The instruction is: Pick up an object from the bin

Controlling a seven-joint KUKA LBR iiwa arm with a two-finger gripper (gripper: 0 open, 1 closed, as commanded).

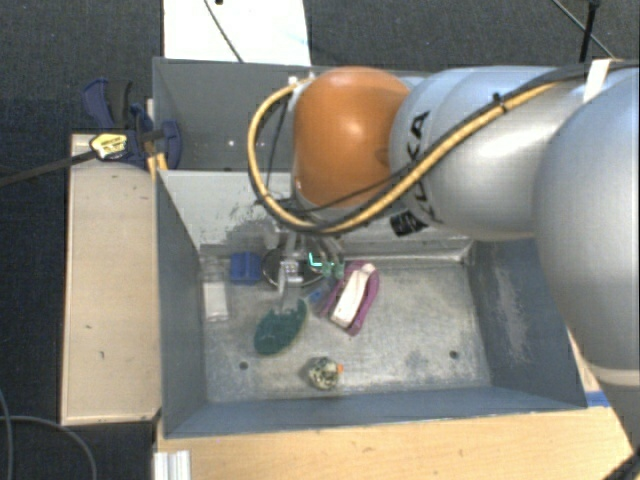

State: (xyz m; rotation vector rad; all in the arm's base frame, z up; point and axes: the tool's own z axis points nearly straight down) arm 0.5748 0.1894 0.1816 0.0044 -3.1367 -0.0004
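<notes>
Lying by the left wall of the bin (pixel 180 298), a clear piece (pixel 215 301) rests on the scuffed grey metal floor, with a blue block (pixel 243 268) just right of it. The end effector (pixel 292 268) sits low beside that block, under the arm's orange cover (pixel 345 133); whether it is open or closed cannot be told. A green lump (pixel 278 330) lies just in front of it, a speckled ball (pixel 323 373) near the front wall, and a white-and-purple thing (pixel 352 296) just to its right. Dark carpet (pixel 60 28) surrounds the bin.
</notes>
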